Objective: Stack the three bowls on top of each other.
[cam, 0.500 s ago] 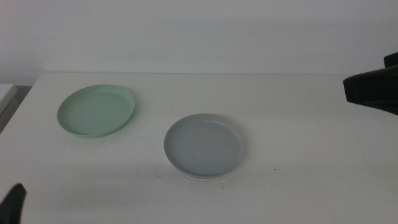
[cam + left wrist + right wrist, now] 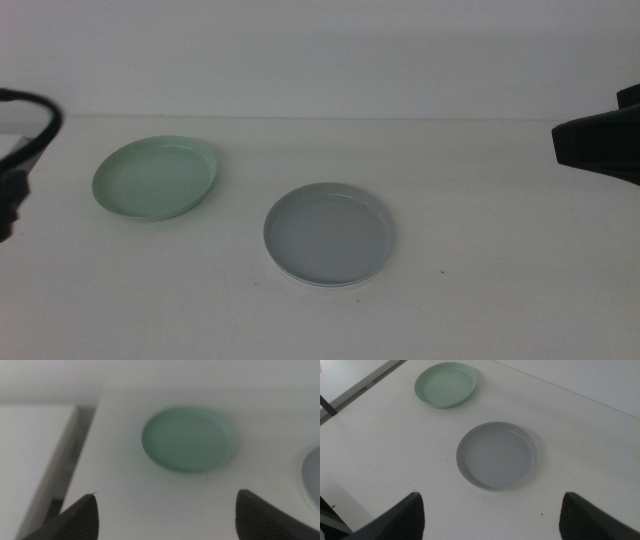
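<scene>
the left gripper, jaws spread wide and holding nothing, hangs above the table near the mint green bowl, while the grey bowl sits on the white one mid-table and the right gripper waits spread open.

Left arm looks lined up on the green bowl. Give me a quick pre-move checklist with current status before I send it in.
1. Green bowl ahead of the left gripper, nothing between them: ok.
2. Left jaws open wide enough for the rim: ok.
3. Green bowl empty, flat on the table: ok.
4. Grey bowl free as the stacking target, a white rim showing beneath its near edge, so it seems already stacked on white: ok.
5. Right gripper open, back from both bowls, holding nothing: ok.
6. Left gripper height above the table: cannot tell.
</scene>
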